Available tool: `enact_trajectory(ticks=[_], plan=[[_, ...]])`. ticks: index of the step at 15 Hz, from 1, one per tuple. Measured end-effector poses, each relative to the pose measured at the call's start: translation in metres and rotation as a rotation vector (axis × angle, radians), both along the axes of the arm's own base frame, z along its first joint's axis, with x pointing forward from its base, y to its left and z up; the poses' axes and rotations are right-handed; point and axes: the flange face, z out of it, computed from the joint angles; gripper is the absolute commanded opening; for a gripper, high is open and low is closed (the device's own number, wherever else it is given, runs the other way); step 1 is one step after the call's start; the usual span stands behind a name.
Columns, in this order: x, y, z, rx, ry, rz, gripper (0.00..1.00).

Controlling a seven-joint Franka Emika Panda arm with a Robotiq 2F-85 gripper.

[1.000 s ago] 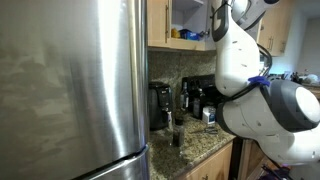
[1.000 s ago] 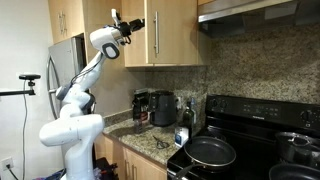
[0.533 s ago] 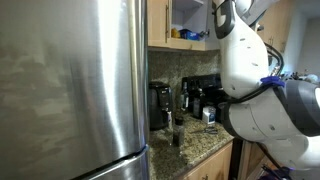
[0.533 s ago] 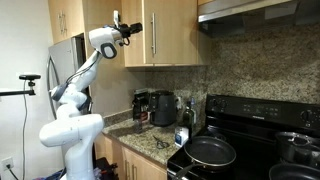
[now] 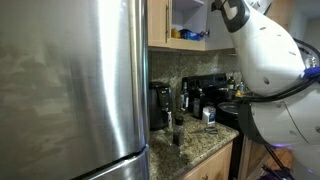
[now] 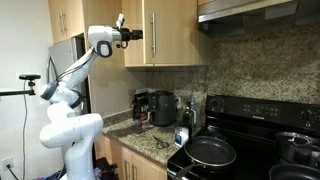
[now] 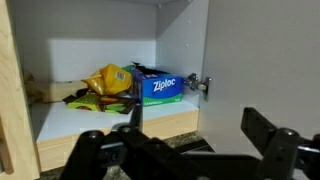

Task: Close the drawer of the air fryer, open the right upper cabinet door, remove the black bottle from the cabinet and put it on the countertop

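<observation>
Wrist view looks straight into the cabinet point(image 7: 90, 50), whose pale interior fills most of the picture. The right upper cabinet door point(image 7: 265, 60) stands swung open at the right, pale inner face to the camera. The gripper point(image 7: 172, 130) sits low in front of the opening, jaws spread wide with nothing between them. In an exterior view the gripper point(image 6: 132, 34) is raised level with the upper cabinets, well above the desk point(image 6: 150, 136).

On the shelf point(image 7: 70, 120) lie a blue Ziploc box point(image 7: 160, 86) and, beside it, a yellow bag point(image 7: 108, 80). Between the two rises a thin dark upright shape, which is the gripper's own left finger. It is part of the gripper, toward the picture's left of the gap between the jaws, with its long axis vertical.

The dark shape's foot joins the gripper body, and I see no bottle in the cabinet. In an exterior view the arm point(image 5: 265, 60) covers part of the door, and the open cabinet is in view. The air fryer point(image 6: 166, 108) is too small to tell whether its drawer is shut. A small dark upright object point(image 5: 178, 128) stands on the desk; I cannot tell what it is.
</observation>
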Motion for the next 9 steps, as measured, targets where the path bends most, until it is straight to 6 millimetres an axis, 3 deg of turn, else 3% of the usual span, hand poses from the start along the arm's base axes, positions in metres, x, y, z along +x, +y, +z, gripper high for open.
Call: enact_trajectory(ticks=[3,9], plan=[[-0.004,0.003,0.002,0.027,-0.025,0.045,1.00],[-0.008,0.012,0.011,0.174,-0.325,0.202,1.00]])
